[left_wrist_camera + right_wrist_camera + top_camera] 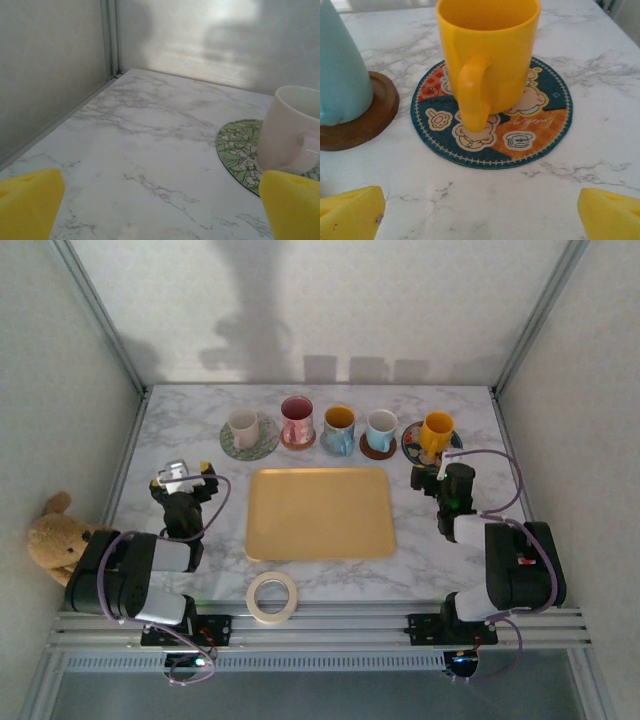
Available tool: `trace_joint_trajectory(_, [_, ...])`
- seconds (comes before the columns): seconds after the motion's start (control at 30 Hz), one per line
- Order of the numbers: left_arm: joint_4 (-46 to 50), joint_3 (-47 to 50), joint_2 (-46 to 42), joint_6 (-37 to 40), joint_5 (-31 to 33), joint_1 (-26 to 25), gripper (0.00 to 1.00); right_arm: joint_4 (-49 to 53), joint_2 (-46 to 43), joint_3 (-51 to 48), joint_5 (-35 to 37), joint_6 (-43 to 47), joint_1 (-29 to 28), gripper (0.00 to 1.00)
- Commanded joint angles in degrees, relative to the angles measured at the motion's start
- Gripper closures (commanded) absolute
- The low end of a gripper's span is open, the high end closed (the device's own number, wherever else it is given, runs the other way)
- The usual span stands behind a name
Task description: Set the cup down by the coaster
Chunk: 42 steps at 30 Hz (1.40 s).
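A yellow cup [487, 55] stands upright on a round blue-and-orange cartoon coaster [535, 125], handle toward the camera; from above the same yellow cup [436, 431] is at the back right. My right gripper [480, 210] is open just short of it, nothing between its yellow fingertips [350, 212]; in the top view the right gripper [432, 472] sits just near of that cup. My left gripper [160, 205] is open over bare marble, left of a white cup [292, 132] on a green floral coaster [237, 152]. From above the left gripper [178, 477] is at the table's left.
A row of cups on coasters lines the back: white [243, 427], pink floral [297, 420], yellow-lined blue [338, 429], light blue [380, 430]. A yellow tray [320, 513] lies mid-table, a tape roll [272, 596] near the front edge, a teddy bear [55, 535] beyond the left edge.
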<state>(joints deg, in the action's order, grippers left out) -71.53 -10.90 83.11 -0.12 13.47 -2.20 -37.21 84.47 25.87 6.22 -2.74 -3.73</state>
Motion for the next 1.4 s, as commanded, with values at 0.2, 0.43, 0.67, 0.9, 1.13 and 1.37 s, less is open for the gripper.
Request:
trace_joint_trajectory(0.2, [-1.45, -2.13, 4.59, -2.58, -9.64, 4.3, 0.0, -8.93, 3.42, -2.77, -3.41, 1.95, 0.17, 0.01])
trace_joint_trajectory(0.43, [-2.29, -1.96, 4.79, -2.78, -10.32, 4.83, 0.0, -8.97, 3.43, -2.69, -2.53, 1.72, 0.13, 0.01])
trace_joint_trajectory(0.67, [-2.18, -2.0, 4.78, -2.71, -10.31, 4.83, 0.0, -9.02, 3.42, -2.74, -2.49, 1.73, 0.13, 0.01])
trace_joint_trajectory(0.9, [-2.13, -1.95, 4.77, -2.7, -10.38, 4.83, 0.0, -9.06, 3.43, -2.75, -2.48, 1.7, 0.19, 0.01])
trace_joint_trajectory(1.13, [-2.09, -2.05, 4.78, -2.69, -10.34, 4.83, 0.0, -9.04, 3.42, -2.75, -2.47, 1.78, 0.16, 0.01])
trace_joint_trajectory(1.37, [-2.01, -2.11, 4.81, -2.69, -10.4, 4.74, 0.0, -9.03, 3.45, -2.75, -2.53, 1.7, 0.14, 0.01])
